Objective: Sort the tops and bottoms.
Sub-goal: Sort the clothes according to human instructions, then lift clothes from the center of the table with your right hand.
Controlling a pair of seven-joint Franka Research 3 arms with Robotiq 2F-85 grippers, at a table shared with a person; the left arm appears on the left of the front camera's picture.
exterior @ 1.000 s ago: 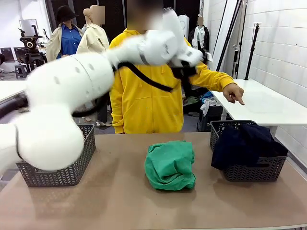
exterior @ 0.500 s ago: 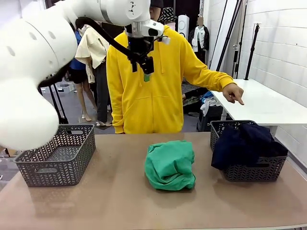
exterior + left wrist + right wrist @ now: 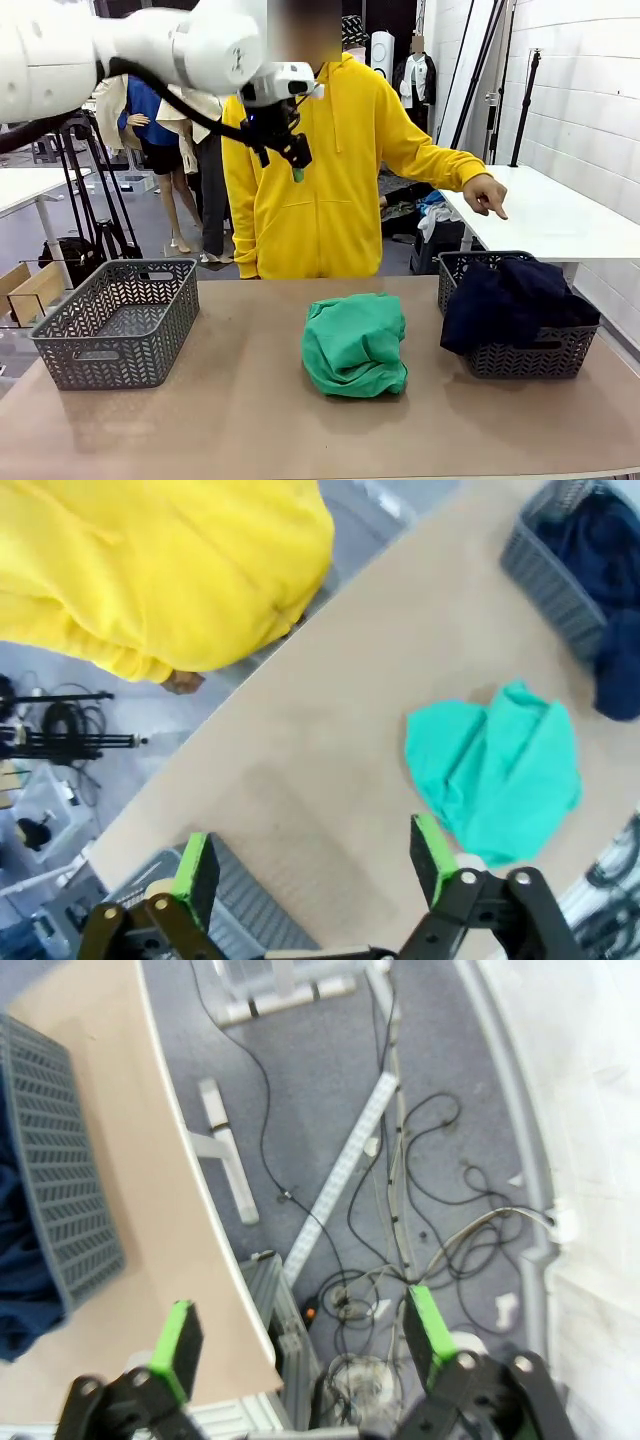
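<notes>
A bright green garment [image 3: 355, 343] lies bunched at the middle of the table. A dark navy garment [image 3: 515, 298] fills the grey basket [image 3: 520, 362] on the right. My left gripper [image 3: 292, 160] hangs high above the table in front of the person's yellow hoodie, open and holding nothing. In the left wrist view its fingers [image 3: 195, 875] stand wide apart over the tabletop, with the green garment [image 3: 495, 770] and the navy-filled basket [image 3: 560, 580] beyond. My right gripper [image 3: 303, 1335] is open past the table's edge, over the floor, with the navy garment [image 3: 20, 1290] in its basket [image 3: 55, 1160] to the side.
An empty grey basket [image 3: 120, 320] stands at the table's left. The person in the yellow hoodie [image 3: 310, 170] stands at the far side, one hand [image 3: 488, 193] pointing down toward the right basket. Cables and a frame lie on the floor [image 3: 400, 1160] beside the table.
My left arm has swung up and to the left, uncovering the left basket. Its gripper moved from near the person's shoulder to in front of the chest. The garments have not moved.
</notes>
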